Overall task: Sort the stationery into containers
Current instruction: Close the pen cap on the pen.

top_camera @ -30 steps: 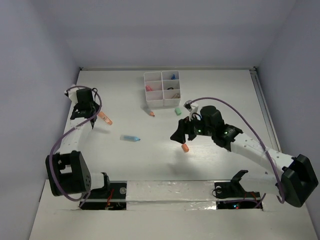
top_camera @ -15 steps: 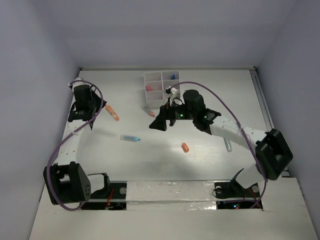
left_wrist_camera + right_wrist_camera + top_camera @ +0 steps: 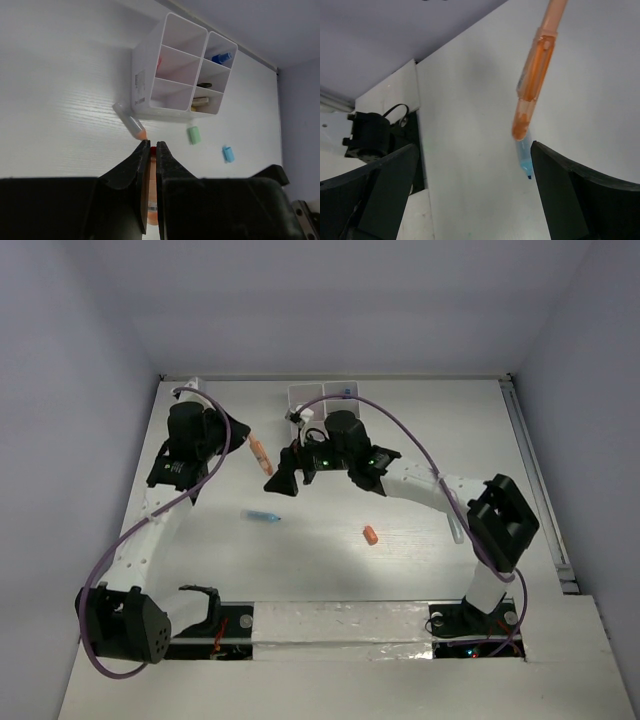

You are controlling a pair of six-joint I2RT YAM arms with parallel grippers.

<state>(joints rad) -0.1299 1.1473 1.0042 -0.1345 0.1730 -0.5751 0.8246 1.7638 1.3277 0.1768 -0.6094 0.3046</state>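
My left gripper [image 3: 249,442] is shut on an orange-pink marker [image 3: 259,454] and holds it above the table, left of the white six-compartment organiser [image 3: 300,393]. In the left wrist view the marker [image 3: 151,190] sits between the closed fingers [image 3: 153,144], with the organiser [image 3: 146,70] ahead. My right gripper [image 3: 283,473] is open and empty, close beside the held marker. In the right wrist view the held marker [image 3: 537,75] hangs over a light-blue marker [image 3: 524,156] that lies on the table [image 3: 262,515]; the right gripper [image 3: 475,200] is spread wide.
An orange eraser bit [image 3: 370,535] lies mid-table. Another marker with an orange tip [image 3: 129,120], a green bit [image 3: 193,134] and a blue bit [image 3: 228,153] lie near the organiser. A blue-capped bottle [image 3: 221,57] stands in a far compartment.
My left gripper has carried the orange-pink marker rightward toward the organiser. My right arm has swung left, away from the orange eraser bit, to beside the held marker.
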